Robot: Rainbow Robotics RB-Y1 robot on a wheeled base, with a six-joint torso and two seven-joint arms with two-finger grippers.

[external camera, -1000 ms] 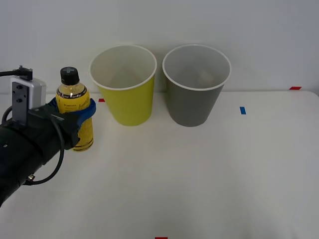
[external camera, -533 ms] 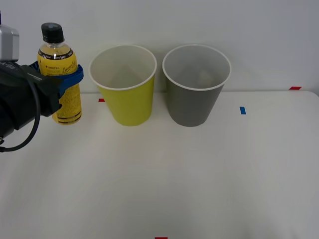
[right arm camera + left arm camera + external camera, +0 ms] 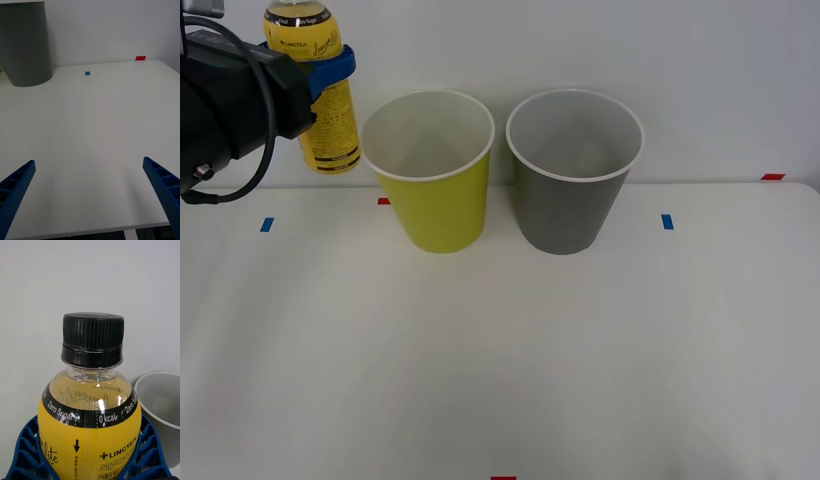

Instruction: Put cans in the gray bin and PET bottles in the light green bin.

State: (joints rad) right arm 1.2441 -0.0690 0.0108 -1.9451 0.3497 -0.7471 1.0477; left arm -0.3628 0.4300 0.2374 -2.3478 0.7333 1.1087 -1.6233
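- Front view: left gripper (image 3: 330, 68) at upper left of frame, blue ribbed fingers clamped round the small clear PET bottle with yellow label (image 3: 320, 100). Bottle has gone from hanging lower over the white table (image 3: 500, 350) a second ago to hanging higher, upright, base about level with the bin rims.
- Means pick is done; what's left is carry over and release. Bottle sits just left of the yellow-green tapered round bin with white rim (image 3: 435, 200), not yet above its mouth.
- Dark gray tapered round bin, same size (image 3: 568, 205), stands just right of the green one, rims nearly touching. Both look empty, smooth matte walls, pale insides.
- Right wrist view: right gripper (image 3: 90, 195) parked low over bare table, blue ribbed fingers spread wide at both lower corners, holding nothing. Gray bin's wall at upper left.
- Left wrist view: bottle fills centre; ridged black screw cap (image 3: 93, 338), clear glossy shoulder, black band, slick yellow wrap. Lattice fingers (image 3: 26, 453) hug both sides of the label. Gray bin's rim at right.
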